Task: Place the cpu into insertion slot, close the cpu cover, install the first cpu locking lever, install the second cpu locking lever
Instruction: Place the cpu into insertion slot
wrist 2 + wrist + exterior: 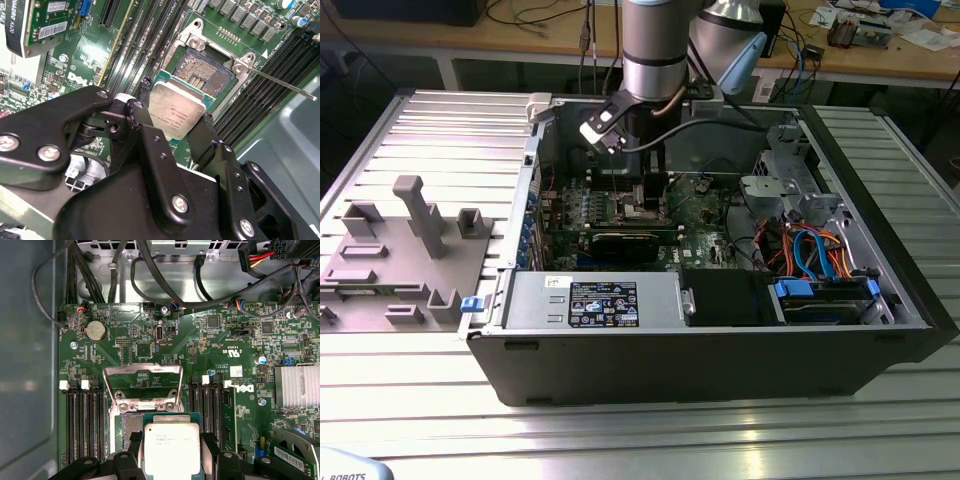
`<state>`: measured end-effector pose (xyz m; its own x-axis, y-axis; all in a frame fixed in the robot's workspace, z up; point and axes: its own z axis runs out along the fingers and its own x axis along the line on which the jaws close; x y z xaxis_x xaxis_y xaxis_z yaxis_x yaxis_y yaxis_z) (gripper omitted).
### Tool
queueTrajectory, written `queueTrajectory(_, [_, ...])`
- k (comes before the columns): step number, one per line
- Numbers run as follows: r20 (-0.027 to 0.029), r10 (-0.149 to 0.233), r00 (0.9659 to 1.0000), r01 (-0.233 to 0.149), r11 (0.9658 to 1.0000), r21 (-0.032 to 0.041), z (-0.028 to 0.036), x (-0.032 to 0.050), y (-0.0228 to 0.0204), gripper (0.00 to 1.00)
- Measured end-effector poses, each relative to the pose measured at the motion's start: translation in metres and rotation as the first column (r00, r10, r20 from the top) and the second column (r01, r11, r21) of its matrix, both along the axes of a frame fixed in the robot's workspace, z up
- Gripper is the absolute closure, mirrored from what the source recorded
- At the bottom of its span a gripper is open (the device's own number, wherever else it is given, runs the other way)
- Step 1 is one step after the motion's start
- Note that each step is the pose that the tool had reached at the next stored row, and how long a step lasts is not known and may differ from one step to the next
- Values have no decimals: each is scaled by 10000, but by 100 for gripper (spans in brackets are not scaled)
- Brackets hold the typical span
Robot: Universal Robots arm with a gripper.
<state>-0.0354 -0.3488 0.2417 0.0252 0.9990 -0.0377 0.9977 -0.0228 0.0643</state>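
From where I stand, the silver-grey robot arm (655, 50) reaches down into the open black computer case (700, 350), which lies on its side on the ribbed aluminium counter (620, 440). A grey plastic fixture with upright posts (410, 250) sits on the counter at the exterior view's left, right beside the case.

In both wrist views the black pincer (176, 102) (171, 440) is clamped on the small flat square cpu with its pale silvery-grey metal face (177, 112) (172, 450), 1 of its 2 fingers (145, 120) (131, 445) pressing on each opposite edge. The cpu hangs over the green motherboard (150, 347), overlapping the near edge of the open square socket with its field of tiny contacts (200, 75) (whether it touches the socket, I cannot tell).

The cpu cover, a square silvery metal frame with an open centre (142, 369), is swung up off the socket in the first wrist view. A thin silvery metal lever (280, 82) juts out from the socket's corner, unlatched. Rows of black memory slots (82, 420) flank the socket on both sides.
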Motion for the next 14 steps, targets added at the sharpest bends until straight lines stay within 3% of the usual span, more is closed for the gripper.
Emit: queueTrajectory(14, [0, 0, 10000, 0, 10000, 0, -32, 0, 0, 46])
